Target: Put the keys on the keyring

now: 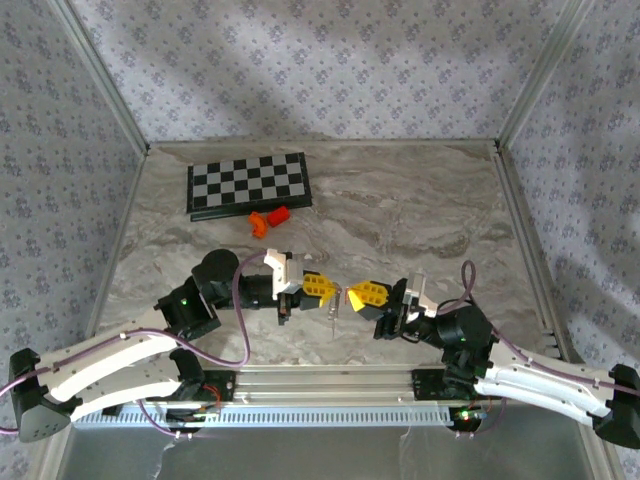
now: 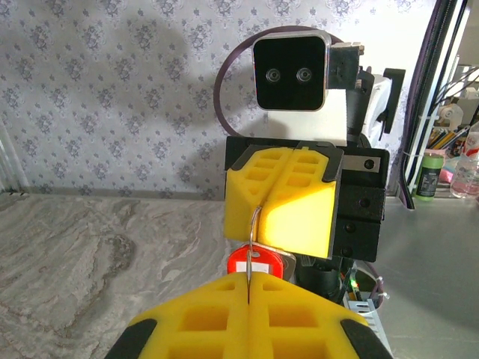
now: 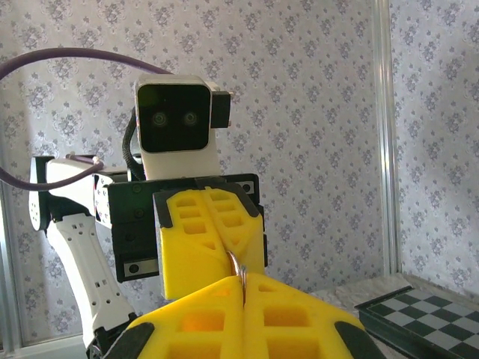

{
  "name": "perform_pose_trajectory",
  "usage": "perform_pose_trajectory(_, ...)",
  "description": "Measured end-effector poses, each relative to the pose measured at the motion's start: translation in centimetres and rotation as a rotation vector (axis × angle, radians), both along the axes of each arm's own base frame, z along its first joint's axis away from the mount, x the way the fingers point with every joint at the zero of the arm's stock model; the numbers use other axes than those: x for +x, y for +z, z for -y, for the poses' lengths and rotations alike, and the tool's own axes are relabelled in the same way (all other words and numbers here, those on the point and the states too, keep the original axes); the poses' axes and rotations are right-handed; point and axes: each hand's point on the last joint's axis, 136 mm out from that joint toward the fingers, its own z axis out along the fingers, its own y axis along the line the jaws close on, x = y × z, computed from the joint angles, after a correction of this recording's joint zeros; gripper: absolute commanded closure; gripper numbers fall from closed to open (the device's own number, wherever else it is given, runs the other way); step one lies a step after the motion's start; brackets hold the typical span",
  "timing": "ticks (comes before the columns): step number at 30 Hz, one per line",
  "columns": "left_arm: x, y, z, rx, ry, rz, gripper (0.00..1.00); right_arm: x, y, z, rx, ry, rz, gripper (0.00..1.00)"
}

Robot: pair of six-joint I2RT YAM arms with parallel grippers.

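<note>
Yellow ribbed fingers [image 2: 202, 321] of the left gripper [image 2: 248, 288], nearest the lens in the left wrist view, are pressed together on the keys' thin silver wire ring [image 2: 251, 232]. Opposite, the right gripper [image 2: 271, 196] faces the left one tip to tip, its own yellow fingers [image 2: 299, 217] likewise closed on the keyring, a small red oblong plastic tag with a white label window, carried on a separate wire ring. The ring stands on edge in the short gap between one finger seam and the other. The tag sits low between the two grippers, just beyond the left fingertips and partly hidden by them, so the direction of its long axis cannot be told. Top view: both grippers meet above the grey marbled tabletop [image 1: 400, 200] towards its near edge, well apart from the folded black-and-white chequered board [image 1: 248, 185] and the two small orange blocks [image 1: 268, 219] just beside that board
</note>
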Motion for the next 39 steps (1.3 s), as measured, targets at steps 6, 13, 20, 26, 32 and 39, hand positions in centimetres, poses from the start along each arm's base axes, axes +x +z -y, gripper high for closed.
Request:
perform_pose_trajectory(6, -0.03, -0.01, 0.00, 0.000, -0.002, 0.000, 1.00, 0.05, -0.21, -0.14, -0.008, 0.001, -0.003, 1.00)
perform_pose_trajectory(13, -0.04, -0.01, 0.00, 0.000, -0.002, 0.000, 1.00, 0.09, -0.37, -0.27, -0.014, 0.001, -0.006, 1.00)
perform_pose_trajectory(20, -0.05, -0.01, 0.00, 0.000, -0.003, 0.000, 1.00, 0.04, -0.60, -0.50, -0.024, 0.009, -0.007, 1.00)
perform_pose_trajectory(26, -0.05, -0.02, 0.00, 0.001, -0.003, 0.000, 1.00, 0.02, -0.62, -0.52, -0.024, 0.010, -0.007, 1.00)
perform_pose_trajectory(32, -0.07, -0.02, 0.01, 0.001, -0.003, 0.000, 1.00, -0.04, -0.52, -0.45, -0.021, 0.011, -0.006, 1.00)
perform_pose_trajectory(39, -0.06, -0.03, 0.01, 0.001, -0.003, 0.000, 1.00, -0.41, 0.11, 0.00, 0.001, 0.015, 0.009, 1.00)
